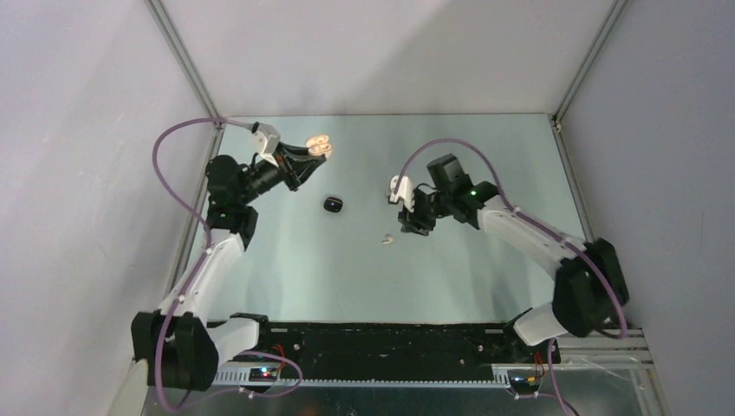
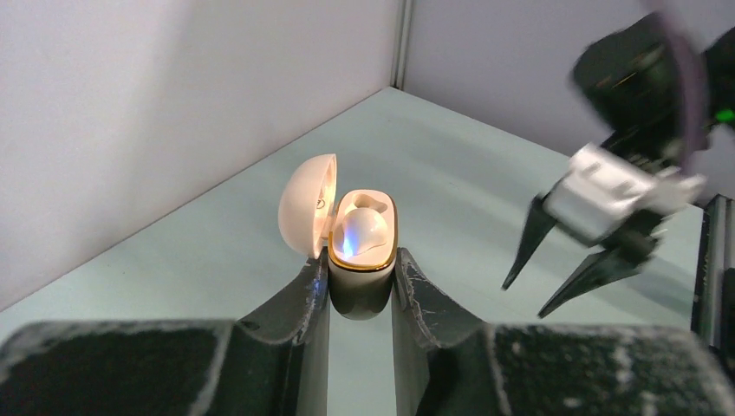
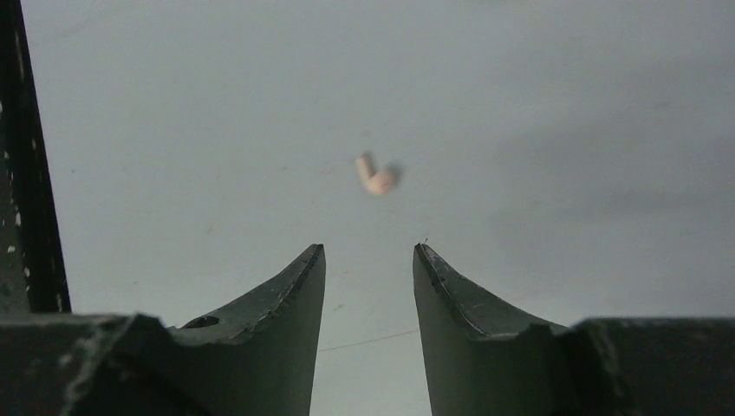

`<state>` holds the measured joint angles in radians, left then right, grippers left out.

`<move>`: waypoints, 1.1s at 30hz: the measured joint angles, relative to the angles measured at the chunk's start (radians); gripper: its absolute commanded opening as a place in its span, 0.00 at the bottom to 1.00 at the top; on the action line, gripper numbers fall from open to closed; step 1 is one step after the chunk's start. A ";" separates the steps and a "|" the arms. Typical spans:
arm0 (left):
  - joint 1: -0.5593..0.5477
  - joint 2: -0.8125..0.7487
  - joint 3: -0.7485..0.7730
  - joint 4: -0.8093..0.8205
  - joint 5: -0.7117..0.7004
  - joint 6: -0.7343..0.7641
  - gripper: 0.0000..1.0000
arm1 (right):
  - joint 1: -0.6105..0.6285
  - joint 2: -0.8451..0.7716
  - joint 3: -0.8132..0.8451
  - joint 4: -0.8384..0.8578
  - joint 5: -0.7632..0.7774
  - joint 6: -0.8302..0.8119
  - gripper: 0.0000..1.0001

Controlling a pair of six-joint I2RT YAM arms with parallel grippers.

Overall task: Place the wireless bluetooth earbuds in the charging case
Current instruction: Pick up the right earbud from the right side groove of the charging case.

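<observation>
My left gripper (image 1: 310,152) (image 2: 361,255) is shut on the lower half of a cream-white charging case (image 1: 320,146) (image 2: 362,260), held up off the table left of centre. The lid stands open to the back. One cream-white earbud (image 2: 364,230) sits in the case, with a blue light glowing beside it. Another cream-white earbud (image 1: 388,238) (image 3: 375,176) lies loose on the table. My right gripper (image 1: 407,227) (image 3: 368,248) (image 2: 524,301) hovers just short of that loose earbud, open, with nothing between its fingers.
A small black pebble-like case (image 1: 333,204) lies on the table between the two grippers. Grey walls close in the table at the back and on both sides. A black rail (image 1: 381,338) runs along the near edge between the arm bases.
</observation>
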<state>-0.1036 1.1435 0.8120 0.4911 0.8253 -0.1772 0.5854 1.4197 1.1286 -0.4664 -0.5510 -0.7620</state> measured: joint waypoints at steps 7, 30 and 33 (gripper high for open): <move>0.017 -0.142 -0.064 -0.121 0.019 0.019 0.00 | 0.047 0.210 0.002 -0.003 0.093 0.125 0.40; 0.017 -0.195 -0.098 -0.285 -0.081 0.038 0.00 | 0.091 0.579 0.431 -0.271 0.314 0.841 0.41; 0.017 -0.201 -0.100 -0.292 -0.091 0.038 0.00 | 0.091 0.603 0.452 -0.300 0.319 0.868 0.42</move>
<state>-0.0864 0.9421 0.7120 0.1993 0.7345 -0.1390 0.6765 2.0224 1.5806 -0.7666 -0.2325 0.1062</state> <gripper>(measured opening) 0.276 0.408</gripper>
